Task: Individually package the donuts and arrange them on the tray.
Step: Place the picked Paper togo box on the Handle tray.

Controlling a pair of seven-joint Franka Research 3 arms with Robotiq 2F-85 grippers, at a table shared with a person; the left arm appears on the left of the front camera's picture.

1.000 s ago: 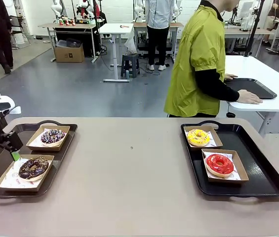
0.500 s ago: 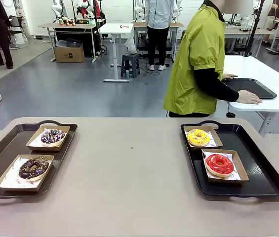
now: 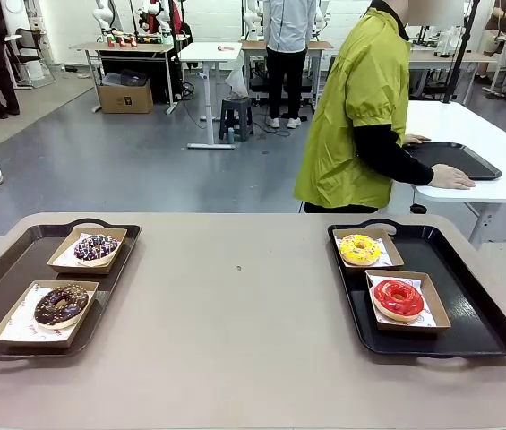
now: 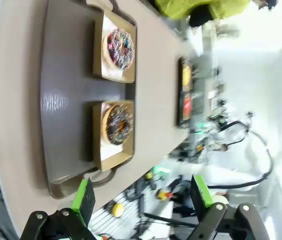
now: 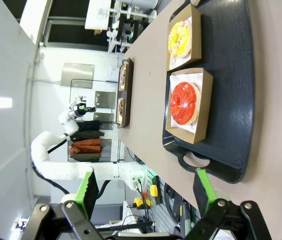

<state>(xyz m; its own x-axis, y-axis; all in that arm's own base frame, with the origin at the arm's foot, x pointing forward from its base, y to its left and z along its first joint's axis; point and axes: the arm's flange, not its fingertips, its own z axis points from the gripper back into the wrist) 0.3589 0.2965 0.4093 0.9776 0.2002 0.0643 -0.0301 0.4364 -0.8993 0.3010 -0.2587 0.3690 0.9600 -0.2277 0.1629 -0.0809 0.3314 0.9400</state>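
Two chocolate donuts with sprinkles [image 3: 97,247] [image 3: 61,304] each lie in a shallow cardboard box on the left dark tray [image 3: 15,269]. A yellow donut [image 3: 360,248] and a red donut [image 3: 398,297] lie in boxes on the right black tray [image 3: 472,309]. My left gripper [image 4: 141,196] hangs open and empty, off the near end of the left tray [image 4: 63,100], looking over both chocolate donuts [image 4: 120,42] [image 4: 118,123]. My right gripper [image 5: 145,187] is open and empty too, back from the right tray [image 5: 230,90] that carries the red donut [image 5: 184,102] and the yellow donut [image 5: 179,38].
A person in a yellow-green jacket [image 3: 360,107] stands past the table's far edge, turned sideways, hands on a black tray [image 3: 457,158] on a white side table. Bare tan tabletop [image 3: 235,305] spreads between the two trays.
One second ago my left gripper hovered at the left tray's outer edge in the front view; it has since drawn back out of that view. Donuts and trays have not moved.
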